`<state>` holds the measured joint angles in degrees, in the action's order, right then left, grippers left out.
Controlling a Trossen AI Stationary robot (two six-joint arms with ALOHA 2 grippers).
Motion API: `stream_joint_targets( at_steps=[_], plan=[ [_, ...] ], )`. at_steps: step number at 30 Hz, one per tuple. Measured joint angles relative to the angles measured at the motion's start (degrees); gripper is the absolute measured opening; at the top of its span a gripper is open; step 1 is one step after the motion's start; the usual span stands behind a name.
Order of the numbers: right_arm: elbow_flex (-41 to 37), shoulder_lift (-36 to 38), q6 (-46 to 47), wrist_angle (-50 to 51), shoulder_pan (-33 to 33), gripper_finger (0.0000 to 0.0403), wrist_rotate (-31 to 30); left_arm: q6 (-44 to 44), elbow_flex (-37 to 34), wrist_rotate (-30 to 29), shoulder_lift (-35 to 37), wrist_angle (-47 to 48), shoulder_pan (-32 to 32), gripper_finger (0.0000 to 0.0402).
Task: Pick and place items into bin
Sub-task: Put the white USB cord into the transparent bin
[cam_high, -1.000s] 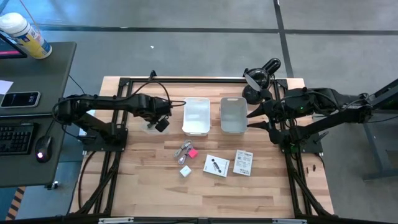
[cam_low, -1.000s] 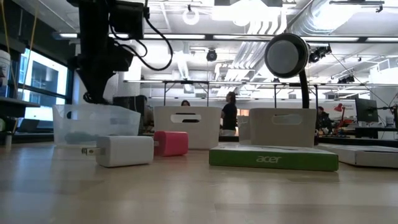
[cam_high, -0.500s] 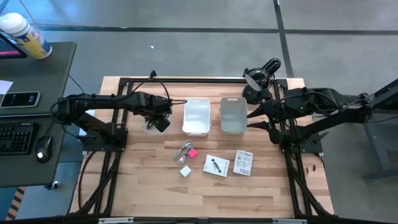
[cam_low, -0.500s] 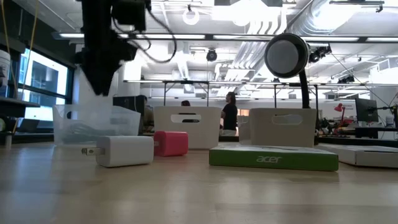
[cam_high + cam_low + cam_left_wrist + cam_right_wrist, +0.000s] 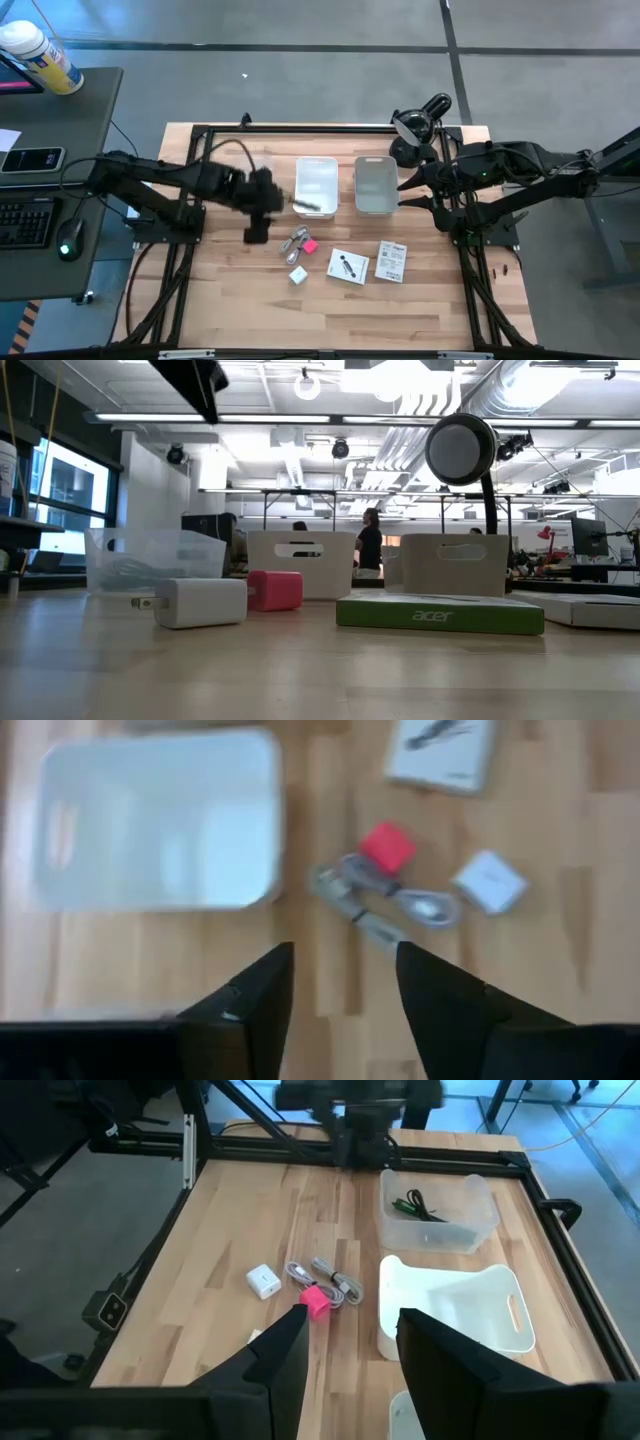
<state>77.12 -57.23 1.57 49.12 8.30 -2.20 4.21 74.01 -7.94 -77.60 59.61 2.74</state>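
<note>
Items for the bin lie in a loose group on the wooden bench (image 5: 230, 290): a bundled grey cable (image 5: 296, 240) with a tiny pink piece (image 5: 310, 246) touching it, a small white cube (image 5: 297, 274) just below them in the high view, and two white printed cards (image 5: 347, 265) farther right. Behind them stand a white bin (image 5: 316, 186) and a grey bin (image 5: 375, 185), side by side. A clear bin (image 5: 438, 1211), seen from the right wrist view, holds a black cable (image 5: 430, 1211) with a green part.

The left gripper (image 5: 262, 205) hangs above the bench just left of the white bin, blurred in the high view; in its own wrist view the fingers (image 5: 256, 995) stand apart with nothing between them, and the grey cable shows through the gap. The right gripper (image 5: 402, 192) waits at the right edge of the grey bin, fingers (image 5: 290, 1342) spread and empty.
</note>
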Motion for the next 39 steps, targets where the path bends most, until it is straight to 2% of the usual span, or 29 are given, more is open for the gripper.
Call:
stream_joint_targets(
  at_steps=[6, 15, 26, 30, 34, 39],
  plan=[
    [0.0, 0.0, -0.5, 0.0, 0.0, 0.0145, 0.0, 0.6, -2.2, -4.0, -2.3, -4.5, 6.7, 0.0125],
    [0.1, 0.0, -0.1, 0.0, 0.0, 0.0145, 0.1, 3.1, -5.4, -3.0, -10.5, -10.1, 8.7, 0.0109],
    [0.1, 0.0, 1.4, 0.0, 0.0, 0.0145, 1.8, 4.4, -5.4, -1.6, -19.5, -12.2, 8.5, 0.0168],
    [0.1, 0.0, 1.3, 0.0, 0.0, 0.0145, 2.2, 9.0, -5.4, -2.0, -21.3, -11.6, 8.0, 0.0193],
    [0.1, 0.0, 1.1, 0.0, 0.0, 0.0145, 2.2, 17.8, -5.4, -1.4, -22.2, -10.3, 6.7, 0.0212],
    [0.1, 0.0, 0.9, 0.1, 0.0, 0.0145, 2.2, 24.8, -5.4, -3.7, -22.1, -9.0, 4.9, 0.0216]
  ],
)
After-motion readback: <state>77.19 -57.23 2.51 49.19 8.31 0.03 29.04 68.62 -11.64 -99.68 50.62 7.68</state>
